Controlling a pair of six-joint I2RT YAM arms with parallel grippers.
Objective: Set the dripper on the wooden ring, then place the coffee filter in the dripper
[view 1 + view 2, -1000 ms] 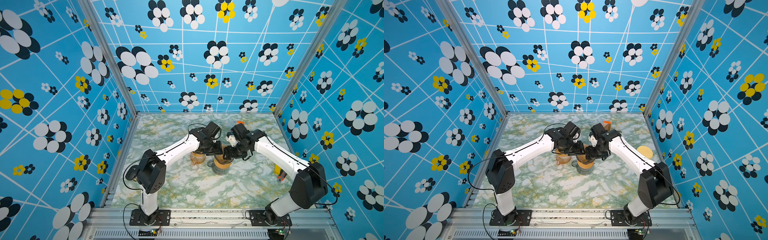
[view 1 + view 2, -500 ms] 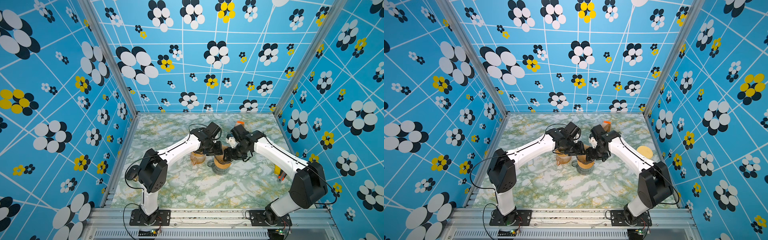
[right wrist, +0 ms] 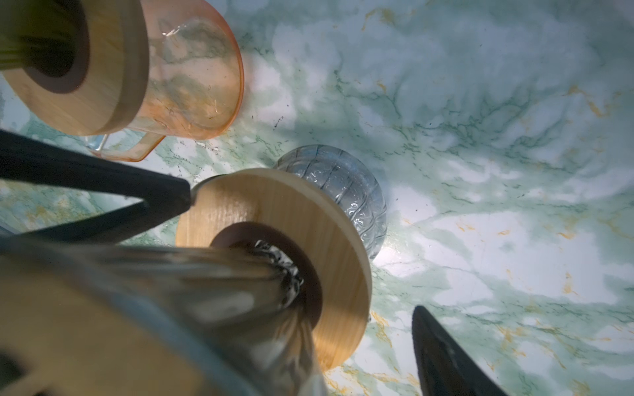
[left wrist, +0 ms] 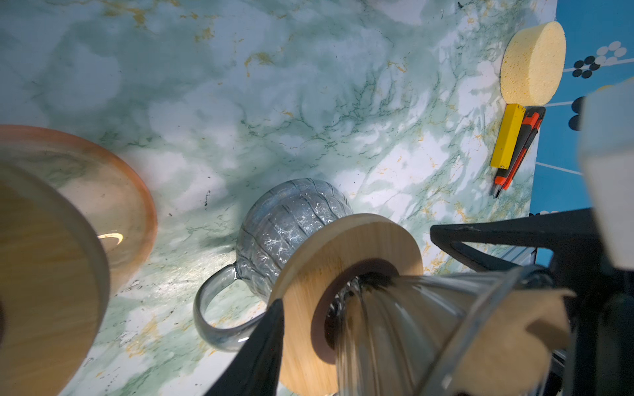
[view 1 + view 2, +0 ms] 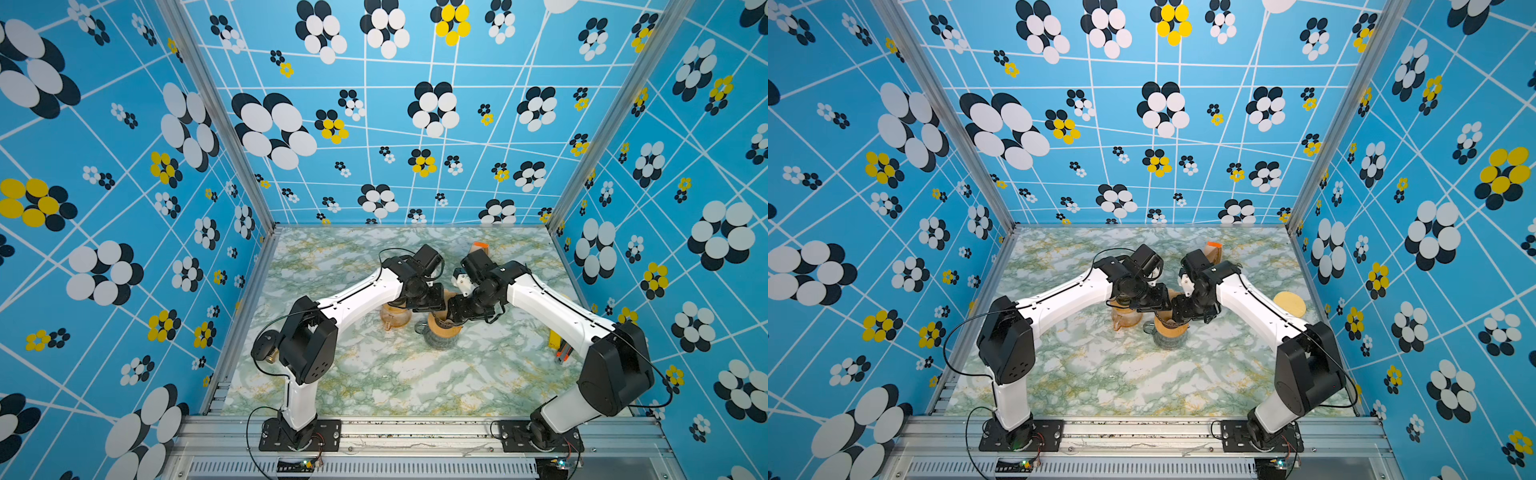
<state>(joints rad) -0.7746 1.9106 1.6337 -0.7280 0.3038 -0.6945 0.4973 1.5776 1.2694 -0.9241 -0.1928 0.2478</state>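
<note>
On your left, the left claw (image 5: 436, 307) hangs just over the dripper (image 5: 444, 329), which sits by its wooden collar (image 4: 308, 260) on the grey mug (image 5: 439, 344). Its jaws stand partway apart. One finger (image 4: 260, 346) shows just beside the collar and the other is hidden behind the glass cone, so you cannot tell whether it pinches anything. The filter (image 4: 511, 329) is already inside that cone, with a tan flap rising past the rim. Its long axis runs with the cone, point down into the mug, so it lies below and between both claws. The right claw (image 5: 454, 318) meets the left one over the same rim and is about as near. Its jaws are wide, and the one finger (image 3: 442, 356) in view stands clear of the cone with nothing on it. I judge that what remains is to seat the flap by pressing down along that axis; a sideways push could tip the dripper off the mug. Against a second ago, hardly anything differs: both arms, the spread of both claws and the filter stand as they were.
</note>
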